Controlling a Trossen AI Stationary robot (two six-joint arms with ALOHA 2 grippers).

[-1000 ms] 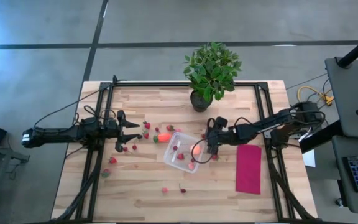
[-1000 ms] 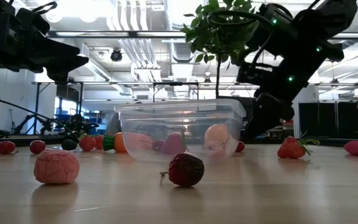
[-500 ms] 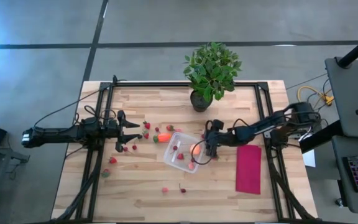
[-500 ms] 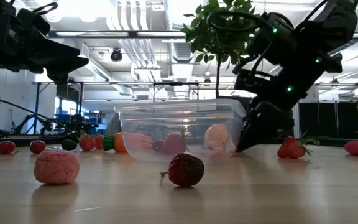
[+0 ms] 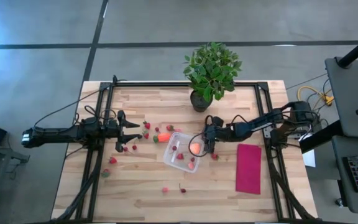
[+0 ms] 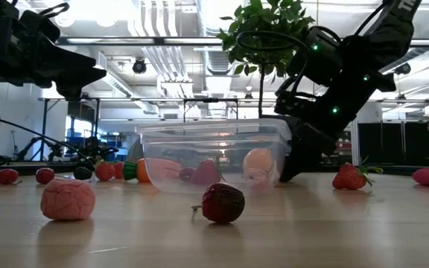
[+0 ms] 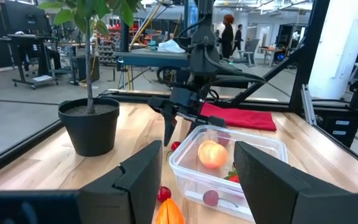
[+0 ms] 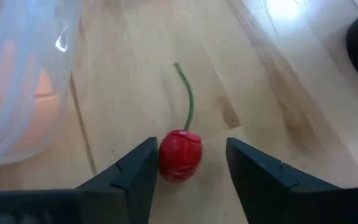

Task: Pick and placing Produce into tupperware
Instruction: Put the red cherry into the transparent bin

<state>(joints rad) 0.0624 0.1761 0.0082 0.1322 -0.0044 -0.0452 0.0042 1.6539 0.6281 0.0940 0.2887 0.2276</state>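
The clear tupperware stands mid-table, holding the round orange-pink fruit and a few small red pieces. My right gripper is open and low at the container's far-right side. Its fingers stand on either side of a small red piece with a green stem lying on the wood. My left gripper waits open over the table's left part. The orange-red piece with green top lies left of the container.
Several small red pieces lie scattered on the wood left of and in front of the container, one to its right. A potted plant stands at the far edge and a magenta cloth lies at the right. People stand far behind.
My right gripper has moved slightly toward the container and has come down close to the table. The container and the left arm have kept still.
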